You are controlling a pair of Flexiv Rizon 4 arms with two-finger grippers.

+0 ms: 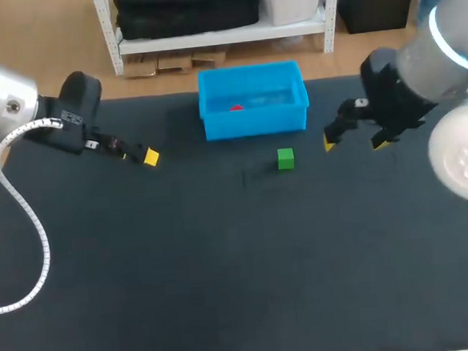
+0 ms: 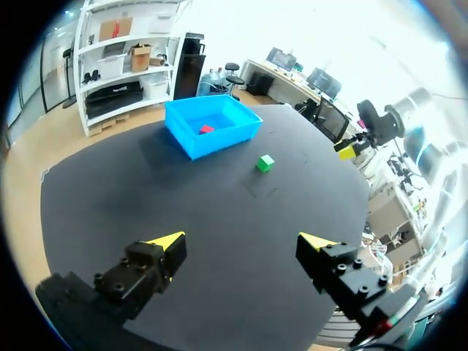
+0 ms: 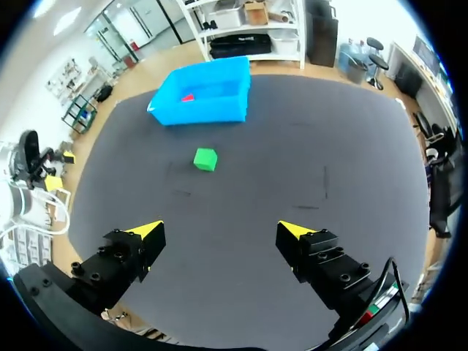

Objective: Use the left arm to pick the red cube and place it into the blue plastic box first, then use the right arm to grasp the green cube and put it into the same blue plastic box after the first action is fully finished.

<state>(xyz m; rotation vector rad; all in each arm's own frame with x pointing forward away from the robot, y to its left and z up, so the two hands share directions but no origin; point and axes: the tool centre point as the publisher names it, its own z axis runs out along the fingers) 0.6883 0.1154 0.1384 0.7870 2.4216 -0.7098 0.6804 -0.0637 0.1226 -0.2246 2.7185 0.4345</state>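
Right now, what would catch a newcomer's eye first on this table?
The bright blue plastic box at the far middle of the dark table stands out most, with the red cube already lying inside it. Just in front of the box, the green cube sits alone on the table. The left end effector and the right end effector hang open at either side, each holding nothing.

One cube (image 1: 236,107) lies in the box (image 1: 254,123); the other cube (image 1: 286,158) sits on the table (image 1: 224,264) just before it.
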